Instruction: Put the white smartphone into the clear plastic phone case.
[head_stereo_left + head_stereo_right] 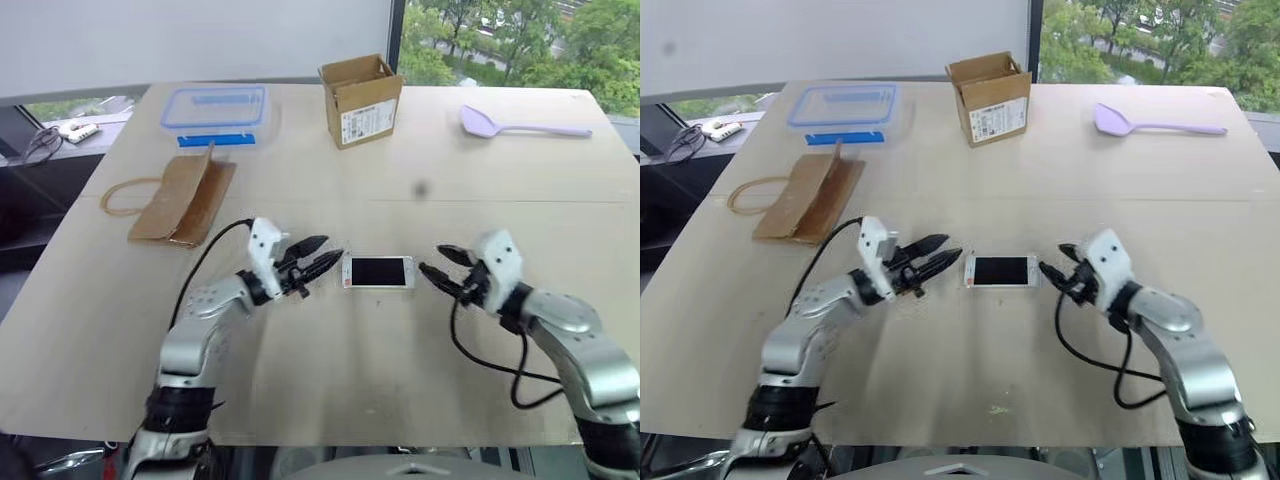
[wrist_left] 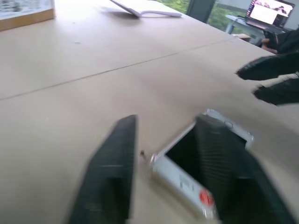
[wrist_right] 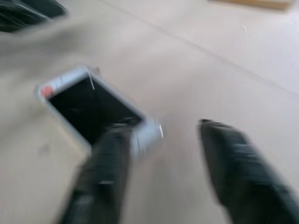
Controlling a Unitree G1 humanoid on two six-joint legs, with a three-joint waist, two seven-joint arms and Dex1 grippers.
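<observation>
The white smartphone [image 1: 378, 272] lies flat, screen up, on the light wooden table [image 1: 330, 380], between my two grippers. A thin see-through rim around its edge looks like the clear plastic phone case [image 1: 346, 272]; I cannot tell how fully the phone sits in it. My left gripper [image 1: 330, 250] is open, its tips just short of the phone's left end. Level with it, my right gripper [image 1: 432, 258] hangs open a little off the right end. Neither touches the phone. The left wrist view has the phone [image 2: 187, 168] between the black fingers [image 2: 112, 172]; the right wrist view has it [image 3: 88, 107] beyond them.
At the back stand an open cardboard box [image 1: 362, 100] and a clear food box with a blue-rimmed lid [image 1: 215, 108]. A brown paper bag [image 1: 185, 200] lies at the left, a lilac spoon [image 1: 520, 126] at the far right.
</observation>
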